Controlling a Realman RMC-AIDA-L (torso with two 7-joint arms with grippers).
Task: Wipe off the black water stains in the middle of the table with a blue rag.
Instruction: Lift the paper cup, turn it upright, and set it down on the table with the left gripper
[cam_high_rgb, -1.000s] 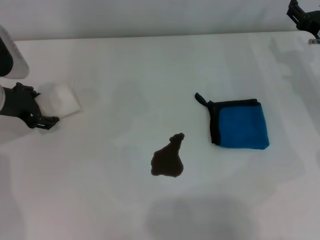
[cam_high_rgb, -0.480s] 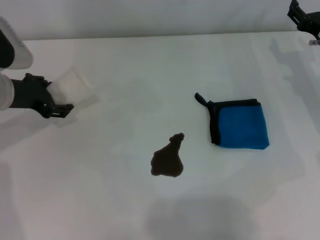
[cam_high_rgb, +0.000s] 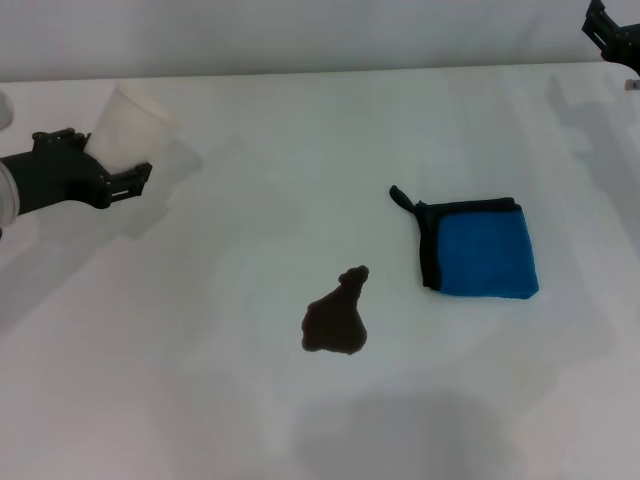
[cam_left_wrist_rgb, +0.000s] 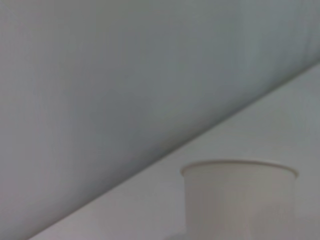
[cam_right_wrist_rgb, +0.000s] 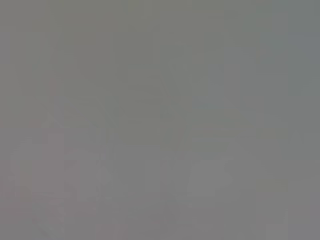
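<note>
Our left gripper (cam_high_rgb: 125, 180) hangs over the far left of the table (cam_high_rgb: 200, 400), clenched on a white cup (cam_high_rgb: 135, 125) that tilts in the head view; its smooth rim and tapered wall fill part of the left wrist view. Our right gripper (cam_high_rgb: 615, 35) sits at the far right corner, mostly cut off, so we cannot tell whether it is parted or closed.

The matte white top lies bare between the left gripper and the stain (cam_high_rgb: 335, 318), a dark pear-shaped puddle with a narrow knob, near the middle. Just right of it, not touching, lies the rag (cam_high_rgb: 485, 250): folded, square, soft blue cloth, black edging and loop facing the stain.
</note>
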